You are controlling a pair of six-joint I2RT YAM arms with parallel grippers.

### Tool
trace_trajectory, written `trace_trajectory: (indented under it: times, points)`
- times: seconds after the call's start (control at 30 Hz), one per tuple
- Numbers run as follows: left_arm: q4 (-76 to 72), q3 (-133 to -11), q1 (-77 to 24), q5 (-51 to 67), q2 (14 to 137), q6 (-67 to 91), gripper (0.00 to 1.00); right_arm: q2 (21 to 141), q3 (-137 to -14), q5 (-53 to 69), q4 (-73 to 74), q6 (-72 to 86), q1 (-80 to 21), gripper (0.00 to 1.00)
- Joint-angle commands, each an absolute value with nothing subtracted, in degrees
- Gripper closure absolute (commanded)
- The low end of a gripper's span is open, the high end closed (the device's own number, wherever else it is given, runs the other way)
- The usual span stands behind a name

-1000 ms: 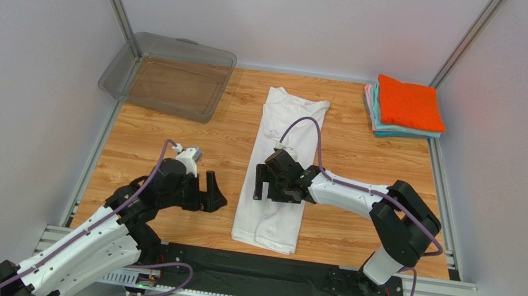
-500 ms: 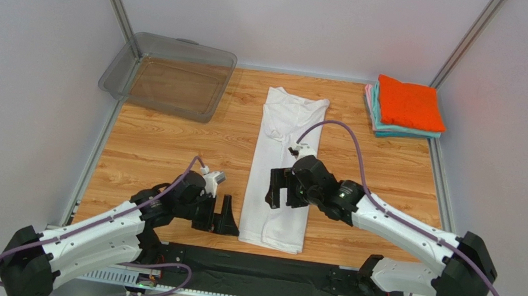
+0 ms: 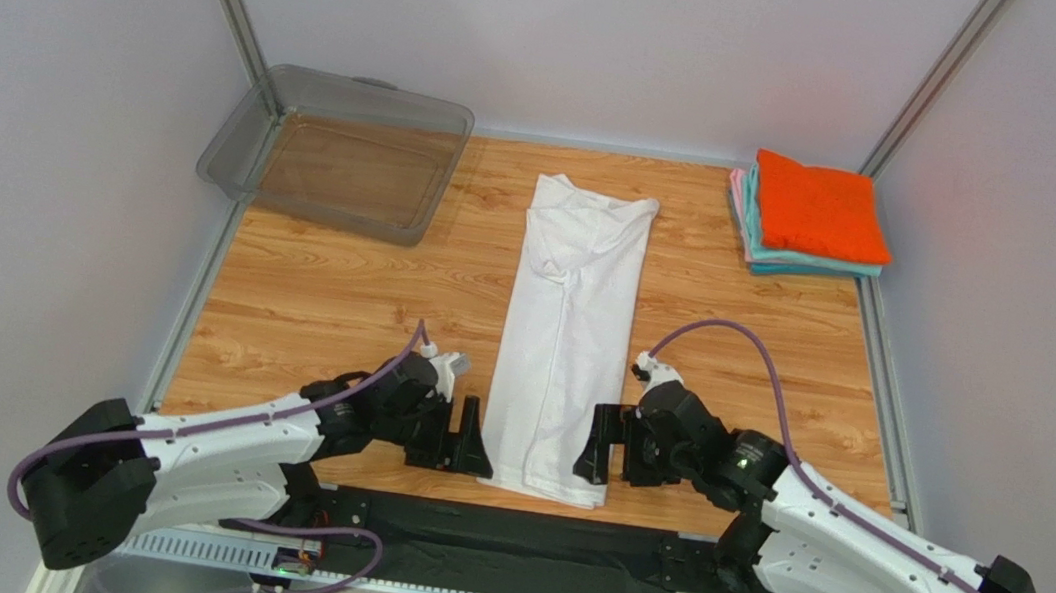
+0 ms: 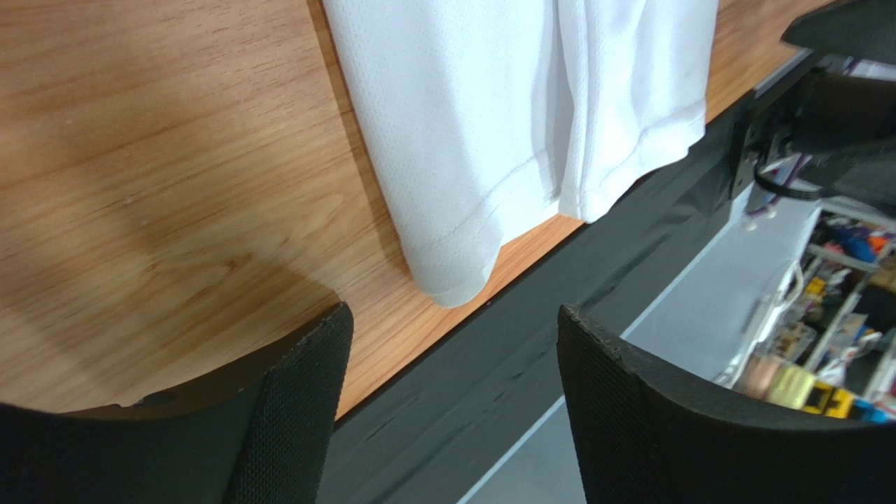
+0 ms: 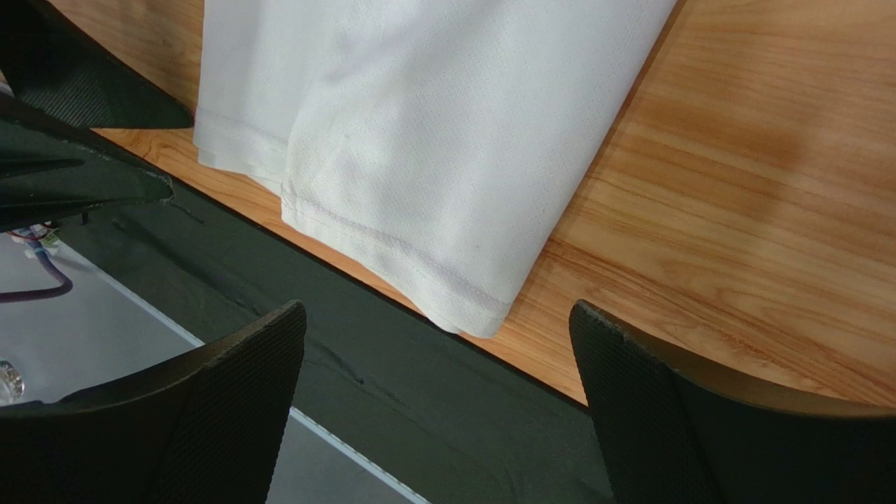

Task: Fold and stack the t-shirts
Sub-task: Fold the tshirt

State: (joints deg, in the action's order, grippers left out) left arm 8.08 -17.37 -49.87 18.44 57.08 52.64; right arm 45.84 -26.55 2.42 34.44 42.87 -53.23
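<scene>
The white t-shirt [image 3: 567,339] lies folded into a long narrow strip down the middle of the table, collar end far, hem at the near edge. My left gripper [image 3: 461,440] is open and empty just left of the hem's near-left corner [image 4: 452,284]. My right gripper [image 3: 602,449] is open and empty just right of the hem's near-right corner [image 5: 468,310]. Both sit low at the table's near edge, apart from the cloth. A stack of folded shirts, orange [image 3: 818,207] on top with teal [image 3: 796,262] and pink [image 3: 735,194] below, sits at the far right.
A clear grey plastic bin [image 3: 340,153] stands at the far left corner. A black strip [image 3: 519,545] runs along the near table edge under both grippers. Metal frame posts and white walls enclose the table.
Both arms have swung toward the near edge. The right gripper came off the shirt's middle down to its near-right corner. The left gripper moved right to the near-left corner.
</scene>
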Motion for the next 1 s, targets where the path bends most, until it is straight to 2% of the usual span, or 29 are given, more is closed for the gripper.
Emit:
trace_trajectory:
  times: [0.0, 0.27, 0.37, 0.43, 0.5, 0.7, 0.97]
  points:
    - [2.9, -17.5, -50.2, 18.0, 60.4, 54.1, 0.24, 43.2, -25.5, 5.0, 35.5, 45.4, -53.6, 0.04]
    - [0.6, -17.4, -51.9, 19.2, 65.9, 54.9, 0.5, 46.0, -24.4, 5.6, 34.2, 44.6, -53.5, 0.07]
    - [1.1, -17.3, -51.9, 19.2, 66.0, 54.7, 0.7, 48.6, -23.7, 6.8, 32.2, 44.1, -53.5, 0.08]
    - [1.9, -17.1, -51.9, 18.8, 65.1, 54.5, 0.78, 50.3, -24.1, 7.3, 32.3, 44.1, -53.6, 0.09]
    - [2.6, -17.1, -51.9, 18.3, 64.6, 54.5, 0.86, 51.0, -24.0, 7.6, 31.9, 44.1, -53.7, 0.15]
    - [2.3, -17.0, -51.9, 17.9, 63.6, 54.4, 1.0, 53.4, -23.3, 9.0, 29.0, 44.7, -54.2, 0.3]
    - [-1.4, -15.6, -51.9, 17.9, 63.9, 56.2, 1.0, 57.8, -22.9, 8.4, 27.3, 46.4, -56.9, 0.39]
